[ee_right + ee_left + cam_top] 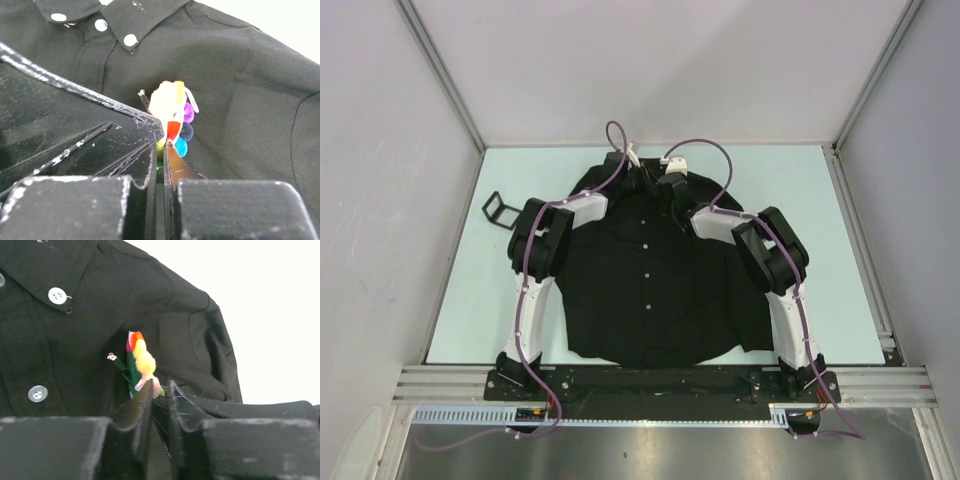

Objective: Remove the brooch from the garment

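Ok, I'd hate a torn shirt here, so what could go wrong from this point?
1. The pin of the brooch looks hooked in the garment; pulling away could snag or tear the fabric.
2. The right end effector pinches only the brooch's soft lower edge, so it might slip free or lose petals.

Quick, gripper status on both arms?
Left gripper: slightly open, at the lower edge of the brooch.
Right gripper: closed, pinching the brooch.
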{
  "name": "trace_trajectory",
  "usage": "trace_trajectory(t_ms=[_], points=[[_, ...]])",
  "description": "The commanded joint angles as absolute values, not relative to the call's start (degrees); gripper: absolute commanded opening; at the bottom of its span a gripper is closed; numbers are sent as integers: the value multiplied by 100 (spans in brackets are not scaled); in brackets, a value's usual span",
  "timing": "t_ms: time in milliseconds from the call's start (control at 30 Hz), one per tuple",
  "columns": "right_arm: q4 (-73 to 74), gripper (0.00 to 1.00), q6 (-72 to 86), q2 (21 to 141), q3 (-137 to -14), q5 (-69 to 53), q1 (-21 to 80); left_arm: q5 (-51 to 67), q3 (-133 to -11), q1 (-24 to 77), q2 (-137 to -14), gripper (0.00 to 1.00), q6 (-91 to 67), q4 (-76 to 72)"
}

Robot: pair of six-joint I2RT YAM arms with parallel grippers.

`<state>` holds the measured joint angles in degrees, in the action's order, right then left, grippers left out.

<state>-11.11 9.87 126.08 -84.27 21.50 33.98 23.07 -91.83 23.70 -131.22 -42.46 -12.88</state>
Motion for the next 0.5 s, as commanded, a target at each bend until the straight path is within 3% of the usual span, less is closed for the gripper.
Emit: trace_trajectory(t_ms=[0, 67, 133, 467], points=[[-1107, 0, 1485, 12455, -8430, 1795, 3156, 2400, -9211, 2461, -12674, 30, -4000, -1222], [-1160, 0, 1599, 12410, -8332, 1574, 3068, 2329, -9202, 2461, -12621, 47, -3929, -1178], [-1230, 0, 1792, 12384, -8218, 1258, 2919, 2294, -9185, 2461, -12595, 53, -3832, -1160], [-1590, 0, 2513, 12322, -7797, 107, 2417, 2180, -9466, 2400, -12858, 46, -3841, -844]])
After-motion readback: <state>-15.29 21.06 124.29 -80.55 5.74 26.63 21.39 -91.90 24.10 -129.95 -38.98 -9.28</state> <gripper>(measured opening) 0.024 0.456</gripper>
